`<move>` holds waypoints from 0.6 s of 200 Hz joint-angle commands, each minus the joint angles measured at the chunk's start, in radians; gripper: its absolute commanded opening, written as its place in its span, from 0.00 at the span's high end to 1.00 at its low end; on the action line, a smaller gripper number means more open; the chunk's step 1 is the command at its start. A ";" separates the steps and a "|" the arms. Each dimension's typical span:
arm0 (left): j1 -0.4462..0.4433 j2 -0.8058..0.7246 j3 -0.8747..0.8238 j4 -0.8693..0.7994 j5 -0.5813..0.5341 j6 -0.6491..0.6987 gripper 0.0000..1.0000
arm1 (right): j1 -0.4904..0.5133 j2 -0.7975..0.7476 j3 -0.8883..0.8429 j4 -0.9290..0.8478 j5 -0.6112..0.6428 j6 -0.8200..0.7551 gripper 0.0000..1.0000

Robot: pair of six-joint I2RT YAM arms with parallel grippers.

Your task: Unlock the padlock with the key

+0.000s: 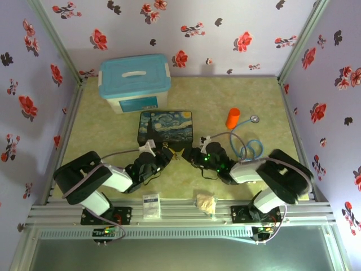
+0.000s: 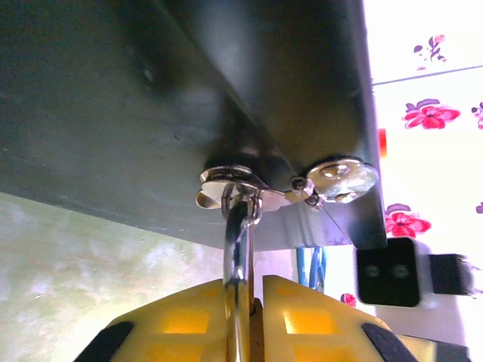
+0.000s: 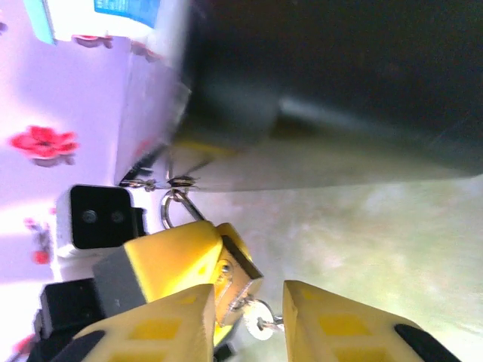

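Padlock (image 3: pixel 238 280) hangs by its shackle (image 2: pixel 237 241) from the hasp (image 2: pixel 230 179) on the near face of the dark box (image 1: pixel 165 127), mid tabletop (image 1: pixel 225 96).

Left hand (image 2: pixel 243 288): clenched on the padlock. Left wrist view has the yellow fingers (image 2: pixel 189 317) pressed together, with the shackle rising from between them up to the hasp. A strip of brass body is just visible in the seam.

Right hand (image 3: pixel 249 296): released. Fingers (image 3: pixel 339 324) are parted, one on each side of the lock's lower end. No contact that I can make out.

Key (image 3: pixel 260 323): small silver piece at the bottom of the brass body, lying in the gap between the right fingers. Whether it is seated in the keyway is too blurred to tell.

Top view: both hands meet at the box's near edge, left from the left, right from the right. Cylinder (image 1: pixel 232 118) and cable (image 1: pixel 248 148) lie right of the box, well apart from the padlock. Tub (image 1: pixel 135 82) sits behind the box.
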 commanded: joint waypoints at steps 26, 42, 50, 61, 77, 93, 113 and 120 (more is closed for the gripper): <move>0.007 -0.060 0.017 0.002 0.029 0.014 1.00 | 0.057 -0.295 0.090 -0.687 0.320 -0.575 0.65; 0.007 -0.070 0.025 -0.011 0.033 0.018 1.00 | 0.108 -0.342 0.059 -0.650 0.425 -0.728 0.62; 0.007 -0.075 0.029 -0.022 0.038 0.024 1.00 | 0.147 -0.341 0.052 -0.609 0.447 -0.834 0.56; 0.006 -0.084 0.031 -0.034 0.037 0.028 1.00 | 0.210 -0.320 0.055 -0.555 0.458 -0.968 0.53; 0.005 -0.096 0.030 -0.039 0.030 0.035 1.00 | 0.280 -0.258 0.093 -0.520 0.538 -1.088 0.52; 0.005 -0.113 0.031 -0.055 0.020 0.041 1.00 | 0.307 -0.177 0.111 -0.446 0.542 -1.156 0.54; 0.005 -0.119 0.026 -0.048 0.021 0.045 1.00 | 0.323 -0.082 0.122 -0.315 0.596 -1.188 0.59; 0.005 -0.122 0.023 -0.051 0.022 0.045 1.00 | 0.323 -0.056 0.132 -0.292 0.593 -1.206 0.58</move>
